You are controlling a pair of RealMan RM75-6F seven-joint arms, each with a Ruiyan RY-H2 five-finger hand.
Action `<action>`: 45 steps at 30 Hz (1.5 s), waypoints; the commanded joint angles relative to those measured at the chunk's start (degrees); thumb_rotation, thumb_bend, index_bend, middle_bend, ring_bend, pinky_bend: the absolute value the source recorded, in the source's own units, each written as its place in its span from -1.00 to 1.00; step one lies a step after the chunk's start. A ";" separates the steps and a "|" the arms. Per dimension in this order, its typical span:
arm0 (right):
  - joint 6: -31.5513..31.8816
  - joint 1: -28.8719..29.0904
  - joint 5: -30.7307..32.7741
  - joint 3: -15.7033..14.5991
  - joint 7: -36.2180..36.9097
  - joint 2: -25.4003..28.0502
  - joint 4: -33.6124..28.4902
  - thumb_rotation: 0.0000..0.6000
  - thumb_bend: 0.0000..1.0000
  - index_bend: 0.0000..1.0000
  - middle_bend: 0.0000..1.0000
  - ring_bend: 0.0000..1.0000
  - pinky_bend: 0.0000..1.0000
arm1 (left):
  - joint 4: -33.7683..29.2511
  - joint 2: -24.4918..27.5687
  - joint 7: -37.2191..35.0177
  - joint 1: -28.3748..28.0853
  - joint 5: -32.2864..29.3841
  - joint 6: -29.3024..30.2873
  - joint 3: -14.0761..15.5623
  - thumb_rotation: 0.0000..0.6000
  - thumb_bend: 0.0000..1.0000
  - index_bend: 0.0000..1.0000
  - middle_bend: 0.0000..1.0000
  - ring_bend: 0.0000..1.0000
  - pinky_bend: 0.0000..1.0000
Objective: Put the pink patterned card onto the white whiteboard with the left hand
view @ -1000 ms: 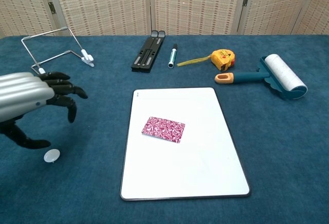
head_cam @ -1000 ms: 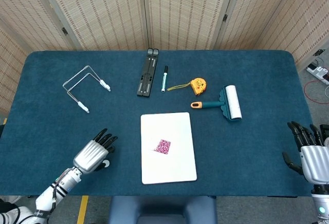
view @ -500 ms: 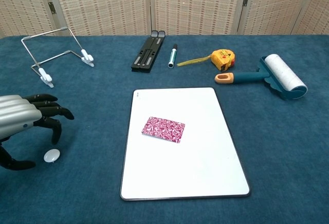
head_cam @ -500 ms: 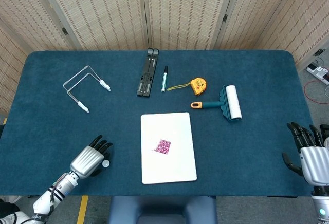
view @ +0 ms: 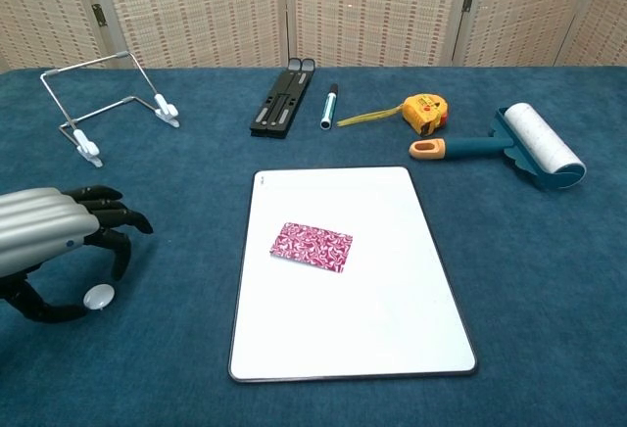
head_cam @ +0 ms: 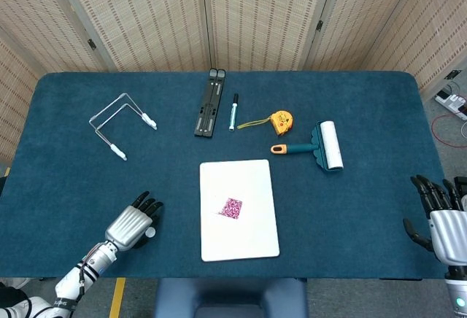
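Note:
The pink patterned card (head_cam: 231,208) (view: 312,247) lies flat near the middle of the white whiteboard (head_cam: 252,238) (view: 382,339). My left hand (head_cam: 132,223) (view: 54,236) hovers low over the table well left of the board, palm down, fingers apart, holding nothing. A small white disc (view: 97,297) lies on the cloth between its thumb tip and index finger. My right hand (head_cam: 440,219) stands at the far right edge of the table in the head view, fingers spread and empty.
A wire stand (head_cam: 120,125) sits at the back left. Behind the board lie a black folded stand (head_cam: 208,112), a marker (head_cam: 233,111), a yellow tape measure (head_cam: 280,121) and a teal lint roller (head_cam: 321,145).
My left hand drew back toward the table's near-left edge, then shifted slightly right. The card stays on the board. The right hand has barely moved.

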 commanded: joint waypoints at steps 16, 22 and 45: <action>0.09 -0.10 0.02 -0.05 0.03 -0.19 0.19 1.00 -0.27 -0.86 -0.76 -0.72 -0.93 | 0.65 -0.47 0.41 1.02 0.25 -2.02 -1.32 1.00 -0.33 -0.05 -0.64 -0.69 -1.00; 0.23 -0.29 0.05 -0.15 -0.05 -0.10 0.10 1.00 -0.27 -0.86 -0.76 -0.72 -0.93 | 0.96 -0.77 0.54 1.17 0.46 -2.64 -1.63 1.00 -0.29 -0.03 -0.64 -0.69 -1.00; 0.43 -0.58 0.36 -0.08 -0.72 0.16 -0.44 1.00 -0.26 -0.86 -0.76 -0.72 -0.93 | -4.44 1.18 -2.90 -3.99 1.20 -4.46 -9.69 1.00 -0.16 0.02 -0.62 -0.67 -1.00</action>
